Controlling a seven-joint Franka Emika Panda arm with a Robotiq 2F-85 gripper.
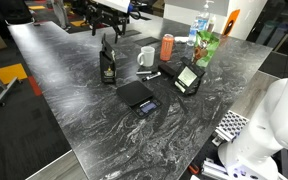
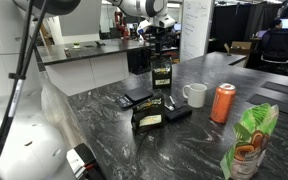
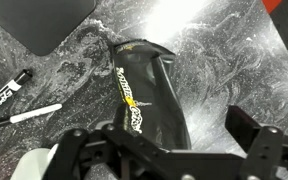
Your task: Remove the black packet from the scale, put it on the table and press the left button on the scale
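- Dark grey-black stone with white marbled streaks makes up the bench [image 1: 84, 130], which fills most of both exterior views.
- The scale [image 1: 134, 93] lies flat near the middle of the frame. Its platform is bare and its small bluish display [image 1: 148, 105] sits at the lower right edge.
- The black packet [image 1: 189, 77] stands on the bench to the right of the scale and apart from it, showing a pale square panel.
- From the opposite side the black packet [image 2: 149, 112] shows at centre left. The view is small, but a yellowish label seems to be on this face.
- The claw [image 1: 109, 35] hangs in the upper middle of the frame, directly over a tall black bag [image 1: 108, 65] with a gold label, and does not touch it.
- In the wrist view the claw [image 3: 169, 150] is spread wide. Its fingers [image 3: 254, 140] sit low in the frame on either side of the tall black bag [image 3: 144, 100], and nothing is held.
- A corner of the scale [image 3: 34, 20] fills the upper left of the wrist view, with two markers [image 3: 4, 97] lying at the left edge.
- A white mug [image 1: 146, 57], an orange can [image 1: 167, 46] and a green packet [image 1: 206, 48] stand in the upper right of the frame.
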